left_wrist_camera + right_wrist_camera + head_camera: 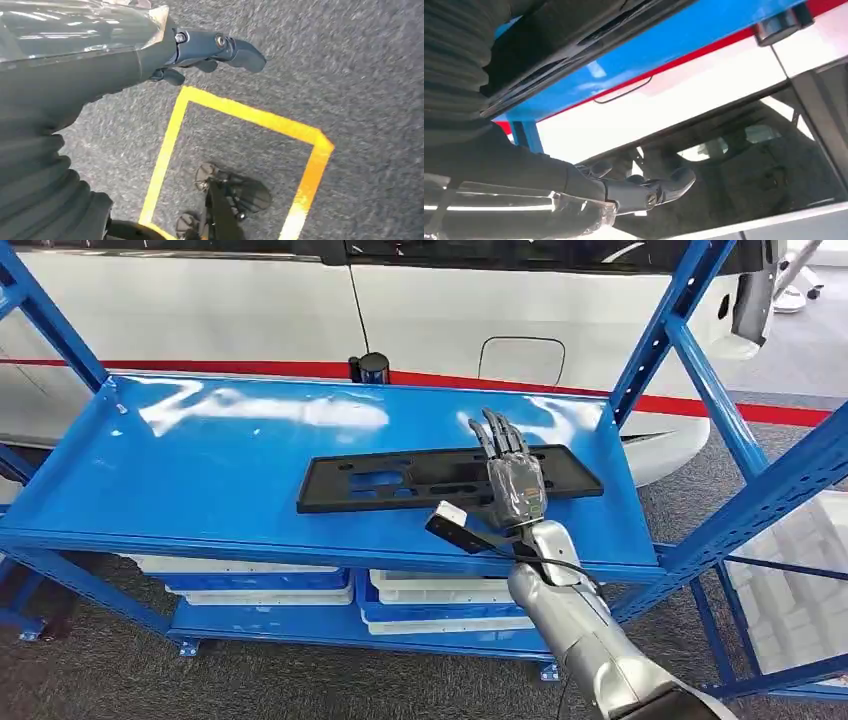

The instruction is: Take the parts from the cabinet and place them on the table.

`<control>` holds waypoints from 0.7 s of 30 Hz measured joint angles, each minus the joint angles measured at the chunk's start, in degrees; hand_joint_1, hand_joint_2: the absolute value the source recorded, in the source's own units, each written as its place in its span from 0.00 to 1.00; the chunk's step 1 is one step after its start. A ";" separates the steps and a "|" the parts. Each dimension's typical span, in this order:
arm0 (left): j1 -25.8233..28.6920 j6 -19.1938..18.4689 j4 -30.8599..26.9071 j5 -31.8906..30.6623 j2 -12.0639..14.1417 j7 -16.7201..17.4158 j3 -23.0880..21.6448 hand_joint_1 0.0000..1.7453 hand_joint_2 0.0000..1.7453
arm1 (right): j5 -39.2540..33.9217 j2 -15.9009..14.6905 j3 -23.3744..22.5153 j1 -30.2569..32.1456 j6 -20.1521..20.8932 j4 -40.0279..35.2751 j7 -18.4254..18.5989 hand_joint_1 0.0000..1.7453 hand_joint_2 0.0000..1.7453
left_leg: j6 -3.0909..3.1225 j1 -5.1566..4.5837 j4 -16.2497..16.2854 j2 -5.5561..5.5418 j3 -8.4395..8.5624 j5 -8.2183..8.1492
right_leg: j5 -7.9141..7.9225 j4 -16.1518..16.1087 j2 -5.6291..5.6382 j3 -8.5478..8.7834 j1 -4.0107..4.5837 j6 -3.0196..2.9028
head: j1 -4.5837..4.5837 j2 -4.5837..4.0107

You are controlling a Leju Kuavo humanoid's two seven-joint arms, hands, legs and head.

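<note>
Head view, right hand (pixel 514 480) flat over black part (pixel 400 480), fingers (pixel 497 434) spread

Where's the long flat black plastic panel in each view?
Head view: long flat black plastic panel lies centre on the blue shelf, under the right hand.
Right wrist view: dark slab along the picture's top, beside the shelf's blue.
Left wrist view: not in it; grey floor with yellow tape.
Shared landmark: the white car with red stripe.

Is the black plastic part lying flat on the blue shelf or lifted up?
Lying flat: the black part rests on the blue shelf, right hand extended over its right end.
</note>
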 joint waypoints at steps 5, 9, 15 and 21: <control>0.01 -1.62 0.07 0.52 0.07 0.59 0.00 0.00 1.00 | -0.83 -0.37 -1.25 -1.75 -0.33 1.88 -0.13 0.00 1.00 | 0.00 0.00 0.00 0.00 0.00 0.00 | 0.00 0.00 0.00 0.00 0.01 0.00 | 0.00 0.00; 0.02 -2.54 0.11 0.90 0.07 0.59 0.00 0.00 1.00 | -0.46 -0.63 -1.40 -1.90 -0.37 2.77 -0.31 0.00 1.00 | 0.00 0.00 0.00 0.01 0.00 0.00 | 0.00 0.00 0.00 -0.02 0.01 0.00 | 0.00 0.00; 0.04 -3.41 0.11 1.14 0.06 0.57 0.00 0.00 1.00 | 0.42 -0.57 -1.07 -0.59 0.43 3.04 -0.26 1.00 1.00 | 0.00 0.01 -0.01 0.00 -0.01 0.00 | -0.01 0.00 0.00 -0.01 0.02 0.00 | 0.00 0.00; 0.07 -4.09 0.11 1.18 0.07 0.52 0.00 0.00 1.00 | -0.37 -0.13 -0.63 0.95 2.14 3.04 -0.55 1.00 1.00 | 0.00 0.00 -0.01 0.00 -0.01 0.00 | 0.00 0.00 0.00 -0.01 0.02 0.00 | 0.00 0.00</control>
